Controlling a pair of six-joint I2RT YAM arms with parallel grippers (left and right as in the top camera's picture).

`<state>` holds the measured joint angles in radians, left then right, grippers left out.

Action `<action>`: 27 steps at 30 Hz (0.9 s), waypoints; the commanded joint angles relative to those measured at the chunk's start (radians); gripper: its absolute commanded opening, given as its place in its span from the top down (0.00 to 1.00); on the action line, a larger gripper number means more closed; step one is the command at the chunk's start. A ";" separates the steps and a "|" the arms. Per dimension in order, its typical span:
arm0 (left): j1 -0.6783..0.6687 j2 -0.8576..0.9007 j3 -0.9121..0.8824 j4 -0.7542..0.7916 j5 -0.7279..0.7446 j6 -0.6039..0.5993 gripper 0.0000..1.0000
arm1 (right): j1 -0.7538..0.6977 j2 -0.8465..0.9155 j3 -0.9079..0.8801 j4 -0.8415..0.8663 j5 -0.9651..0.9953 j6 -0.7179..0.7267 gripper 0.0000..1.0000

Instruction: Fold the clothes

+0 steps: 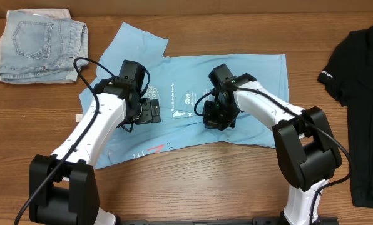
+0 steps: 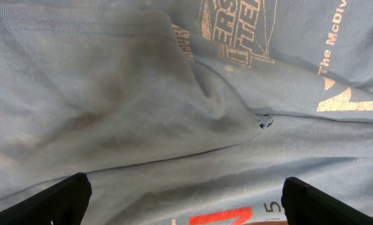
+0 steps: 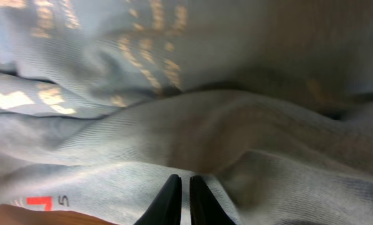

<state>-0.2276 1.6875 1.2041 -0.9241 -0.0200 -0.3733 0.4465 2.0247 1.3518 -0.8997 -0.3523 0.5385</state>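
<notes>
The light sky-blue T-shirt [image 1: 249,81] lies spread and wrinkled in the middle of the table, with white print and a red mark near its front hem. My left gripper [image 1: 150,111] sits low over the shirt's left part; in the left wrist view it [image 2: 186,187] is wide open over the blue cloth [image 2: 143,94]. My right gripper [image 1: 216,117] is on the shirt's middle; in the right wrist view it [image 3: 183,181] is shut at a raised ridge of the cloth [image 3: 268,94]. A black T-shirt [image 1: 362,94] lies at the right edge.
Pale denim shorts [image 1: 36,44] lie folded at the back left corner. The wooden table [image 1: 205,181] shows bare in front of the blue shirt and between it and the black shirt.
</notes>
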 commanded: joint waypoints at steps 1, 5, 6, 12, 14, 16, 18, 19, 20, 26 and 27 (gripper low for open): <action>0.005 0.010 0.010 -0.002 -0.006 0.023 0.00 | 0.000 0.002 -0.010 0.014 -0.008 0.016 0.91; 0.005 0.010 0.010 -0.002 -0.006 0.023 0.00 | 0.002 0.008 -0.011 0.043 0.008 0.016 0.91; 0.005 0.010 0.010 -0.002 -0.006 0.023 0.00 | 0.002 0.010 -0.011 0.053 0.007 0.016 0.91; 0.005 0.010 0.010 -0.003 -0.006 0.023 0.00 | 0.003 0.019 -0.011 0.113 0.016 0.036 0.91; 0.005 0.010 0.010 -0.003 -0.006 0.023 0.00 | 0.003 0.019 -0.011 0.120 0.022 0.042 0.91; 0.005 0.010 0.010 -0.003 -0.006 0.023 0.00 | 0.003 0.019 -0.011 0.133 0.023 0.042 0.91; 0.005 0.010 0.010 -0.002 -0.006 0.023 0.00 | 0.003 0.019 -0.011 0.158 0.031 0.042 0.91; 0.005 0.010 0.010 -0.002 -0.006 0.023 0.00 | 0.003 0.019 -0.011 0.171 0.039 0.042 0.91; 0.005 0.010 0.010 -0.002 -0.006 0.023 0.00 | 0.002 0.019 -0.011 0.187 0.045 0.042 0.90; 0.005 0.010 0.010 0.000 -0.006 0.023 0.00 | 0.002 0.019 -0.011 0.275 0.048 0.042 0.91; 0.005 0.010 0.010 0.002 -0.006 0.023 0.00 | 0.002 0.019 -0.011 0.283 0.048 0.042 0.91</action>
<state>-0.2276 1.6875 1.2041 -0.9237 -0.0200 -0.3653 0.4469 2.0331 1.3460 -0.6365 -0.3172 0.5762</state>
